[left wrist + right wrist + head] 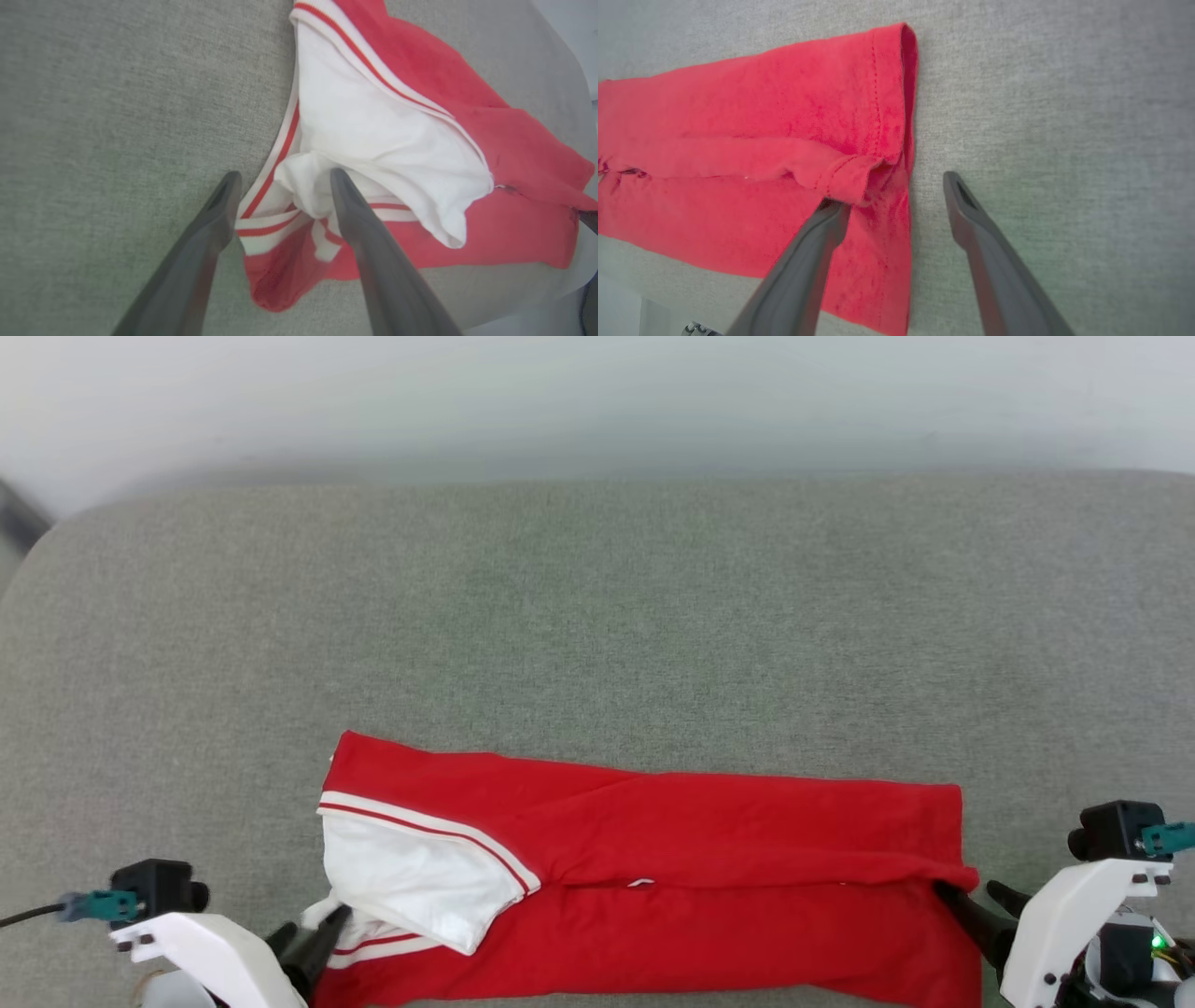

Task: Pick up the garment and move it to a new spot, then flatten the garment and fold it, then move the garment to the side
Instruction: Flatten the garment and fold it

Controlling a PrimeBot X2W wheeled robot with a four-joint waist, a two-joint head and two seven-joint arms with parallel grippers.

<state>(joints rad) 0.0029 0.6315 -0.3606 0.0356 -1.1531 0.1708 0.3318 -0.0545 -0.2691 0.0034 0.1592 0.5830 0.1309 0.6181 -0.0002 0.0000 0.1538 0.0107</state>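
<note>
1. Garment (pixel 709 859): red, folded into a long strip, flat on the grey fabric surface (pixel 597 616).
2. Left gripper (pixel 313 922): fingers apart, at the white sleeve end.
3. Right gripper (pixel 966 889): fingers apart, at the hem end.

The head view's bottom edge crops part of the garment (pixel 672 840).

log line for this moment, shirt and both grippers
garment: folded lengthwise on grey surface | left gripper: open at sleeve end | right gripper: open at hem end
</note>
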